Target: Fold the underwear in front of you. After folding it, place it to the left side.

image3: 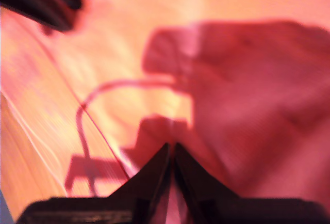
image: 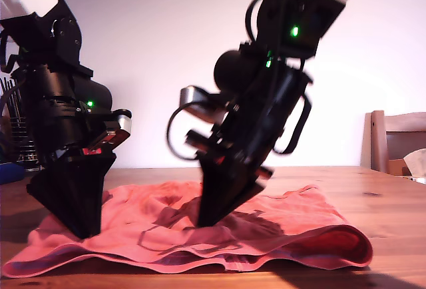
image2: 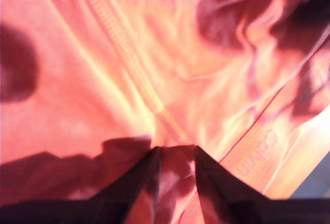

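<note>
First gripper: my first gripper (image2: 175, 154) has its jaws a little apart, with a strip of coral cloth lying between the tips; whether it pinches the cloth I cannot tell.
Second gripper: my second gripper (image3: 171, 149) has its jaws nearly together, tips down on the fabric; grasp uncertain.
Underwear: the underwear (image: 293, 226) lies spread and wrinkled on the wooden table (image: 393, 199), under both arms.
Waistband: lettered band (image2: 260, 154) just beside my first gripper.

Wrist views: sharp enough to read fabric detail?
First wrist view: mostly sharp, underwear stitching legible, glare at one edge. Second wrist view: soft and blurred, cloth washed out, dark gripper shadows across it. Exterior view: backlit, arms near-silhouettes.
</note>
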Controlling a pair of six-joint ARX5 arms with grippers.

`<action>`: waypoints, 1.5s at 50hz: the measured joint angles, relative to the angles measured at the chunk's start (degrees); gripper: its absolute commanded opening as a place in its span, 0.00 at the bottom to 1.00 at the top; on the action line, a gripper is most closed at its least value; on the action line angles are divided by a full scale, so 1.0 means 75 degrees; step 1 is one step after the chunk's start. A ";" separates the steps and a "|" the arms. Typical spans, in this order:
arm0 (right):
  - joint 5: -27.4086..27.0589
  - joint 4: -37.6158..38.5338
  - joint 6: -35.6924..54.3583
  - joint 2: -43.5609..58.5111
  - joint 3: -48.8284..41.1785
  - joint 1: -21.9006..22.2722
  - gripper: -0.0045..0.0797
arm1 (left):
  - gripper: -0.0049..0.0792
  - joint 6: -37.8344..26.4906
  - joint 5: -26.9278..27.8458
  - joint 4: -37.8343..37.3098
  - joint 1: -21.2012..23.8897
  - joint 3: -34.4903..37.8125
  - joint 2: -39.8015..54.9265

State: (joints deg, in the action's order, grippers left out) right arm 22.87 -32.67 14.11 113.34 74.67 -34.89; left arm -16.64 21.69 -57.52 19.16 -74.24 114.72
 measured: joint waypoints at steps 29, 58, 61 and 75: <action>-0.1137 -0.0539 0.0504 -0.0606 0.0181 0.0300 0.04 | 0.28 0.0399 -0.1880 -0.0402 0.0274 0.0082 -0.0224; -0.1189 -0.0519 0.0510 0.0128 0.0187 0.0493 0.04 | 0.27 0.0466 -0.3695 -0.0350 0.0329 0.0146 -0.0251; -0.1119 -0.0536 0.0510 0.0128 0.0181 0.0493 0.04 | 0.27 0.0455 -0.3952 -0.0242 0.0326 0.0157 -0.0291; -0.0822 -0.0420 0.0495 0.0085 -0.0032 0.0440 0.04 | 0.27 0.0303 -0.5217 0.0816 0.0204 0.0128 -0.0291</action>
State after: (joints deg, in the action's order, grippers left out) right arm 16.71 -35.81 17.82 113.97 74.43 -31.59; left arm -14.37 -17.43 -51.40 20.69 -73.28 112.53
